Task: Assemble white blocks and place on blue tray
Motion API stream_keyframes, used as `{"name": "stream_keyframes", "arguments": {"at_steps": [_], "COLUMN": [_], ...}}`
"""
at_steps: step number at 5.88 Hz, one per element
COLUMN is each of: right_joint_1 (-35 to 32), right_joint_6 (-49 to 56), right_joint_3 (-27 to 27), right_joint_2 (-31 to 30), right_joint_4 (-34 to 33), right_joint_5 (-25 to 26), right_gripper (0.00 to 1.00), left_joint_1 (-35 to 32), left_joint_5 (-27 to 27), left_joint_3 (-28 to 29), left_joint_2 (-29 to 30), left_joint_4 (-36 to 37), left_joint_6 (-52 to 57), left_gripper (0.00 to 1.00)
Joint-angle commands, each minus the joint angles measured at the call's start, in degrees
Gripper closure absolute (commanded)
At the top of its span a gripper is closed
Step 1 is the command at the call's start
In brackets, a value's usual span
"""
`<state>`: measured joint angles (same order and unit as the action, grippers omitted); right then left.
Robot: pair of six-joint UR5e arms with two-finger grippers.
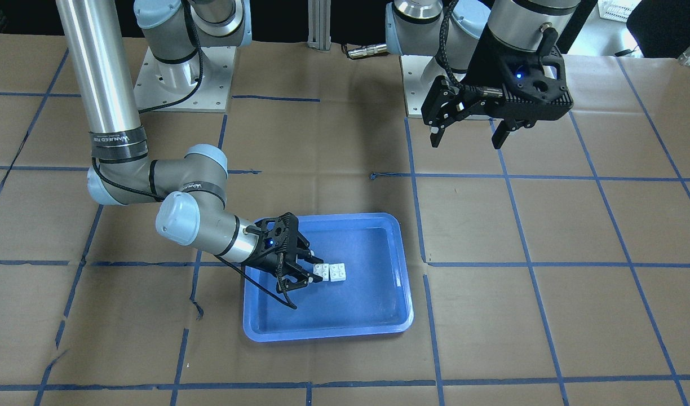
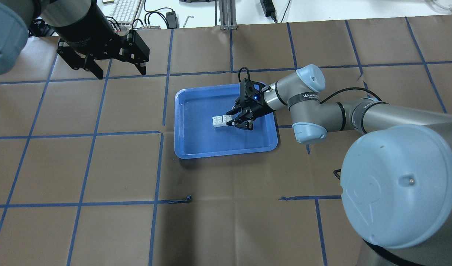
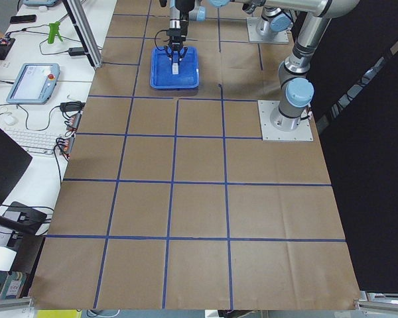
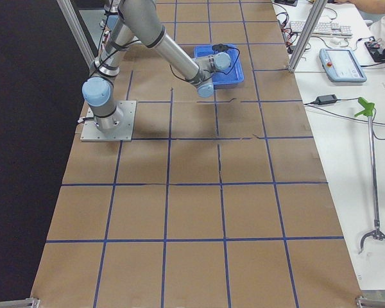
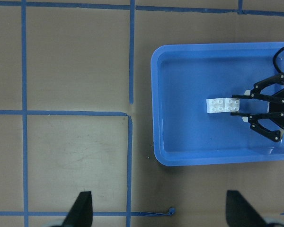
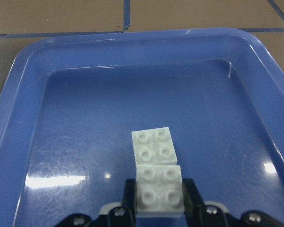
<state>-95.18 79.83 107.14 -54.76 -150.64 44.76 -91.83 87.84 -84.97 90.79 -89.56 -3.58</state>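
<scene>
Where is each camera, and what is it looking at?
Front: across the table, facing the robot; both arms, left hand high.
Overhead: behind the robot, looking down; both arms.
Left side: table's end; left arm near.
Right side: opposite end; right arm near.
Left wrist: high, looking down; own fingertips.
Right wrist: low, by white blocks; own fingers.
All share the blue tray.

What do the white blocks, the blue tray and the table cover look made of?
White blocks: likely hard moulded plastic, smooth, crisp round studs. Blue tray: probably glossy plastic; it mirrors lights and shows fine scratches. Table cover: seemingly matte brown paper, visibly creased and torn in places.
</scene>
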Motion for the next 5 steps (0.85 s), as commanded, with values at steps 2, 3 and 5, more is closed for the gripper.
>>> {"name": "stream_keyframes", "arguments": {"at_steps": [2, 3, 5], "right_joint_1": [-0.1, -0.6, -1.1], "right_joint_6": [0.1, 0.1, 0.1], "right_joint_3": [0.0, 0.0, -0.1], "right_joint_2": [0.0, 0.0, 0.0], "right_joint_4": [0.1, 0.0, -0.2], "right_joint_5": [0.1, 0.1, 0.1], "right_gripper": [0.66, 0.66, 0.66], "left_joint_1": [0.0, 0.0, -0.1], "left_joint_5": [0.1, 0.1, 0.2], "left_joint_3": [0.0, 0.0, 0.0], "left_joint_2": [-0.1, 0.0, 0.0], "left_joint_4": [0.0, 0.0, 0.0], "left_joint_6": [0.0, 0.0, 0.0], "left_gripper": [0.00, 0.00, 0.00]}}
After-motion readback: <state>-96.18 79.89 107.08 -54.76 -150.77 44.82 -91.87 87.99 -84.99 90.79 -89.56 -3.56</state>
